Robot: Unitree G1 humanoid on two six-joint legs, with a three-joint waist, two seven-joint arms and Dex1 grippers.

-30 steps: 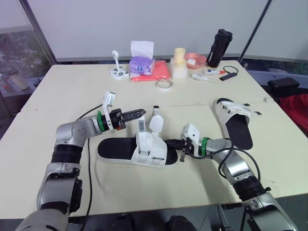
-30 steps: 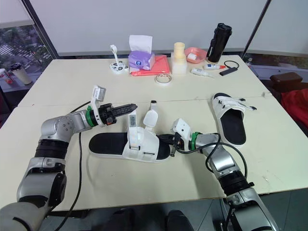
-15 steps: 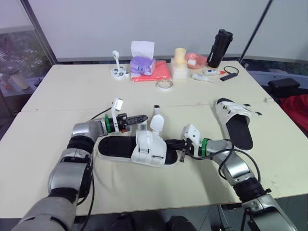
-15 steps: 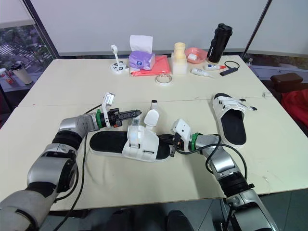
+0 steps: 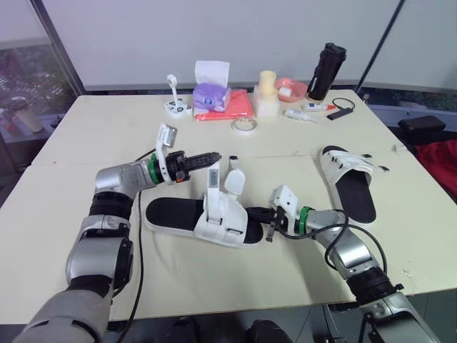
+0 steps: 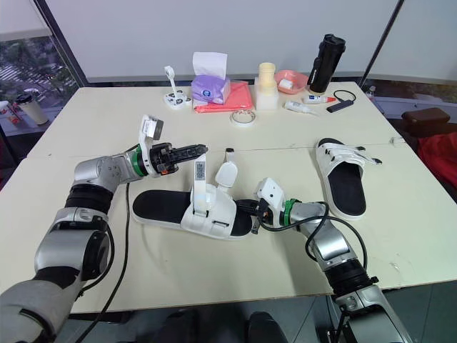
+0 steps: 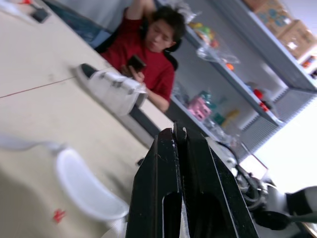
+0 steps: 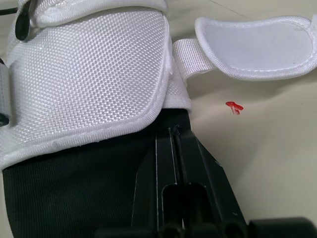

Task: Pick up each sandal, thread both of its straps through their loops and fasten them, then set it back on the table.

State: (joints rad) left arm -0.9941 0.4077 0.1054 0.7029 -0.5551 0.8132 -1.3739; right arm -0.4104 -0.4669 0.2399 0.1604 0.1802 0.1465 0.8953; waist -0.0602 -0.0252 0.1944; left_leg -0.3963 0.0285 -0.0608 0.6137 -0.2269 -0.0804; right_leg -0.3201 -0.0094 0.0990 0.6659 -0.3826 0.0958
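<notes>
Your left tool (image 5: 214,156), pressed together, holds the tip of the upright strap (image 5: 212,186). Your right tool (image 5: 251,213), also pressed together, merely pins the sandal (image 5: 171,213). Tug hard and it may skid.

Looks like a robotics lab or office workroom: big cream table (image 5: 107,128) with a tissue box (image 5: 209,96), tape roll (image 5: 243,126) and flask (image 5: 327,63) at the far end, storage shelves (image 7: 270,49) holding boxes (image 7: 293,33), someone (image 7: 148,54) sat nearby with a phone

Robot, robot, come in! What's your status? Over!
Left gripper shut, holding tip of upright strap of near sandal. Right gripper shut, tips on its black sole. Both straps unfastened. Other sandal lies apart, rightward.
</notes>
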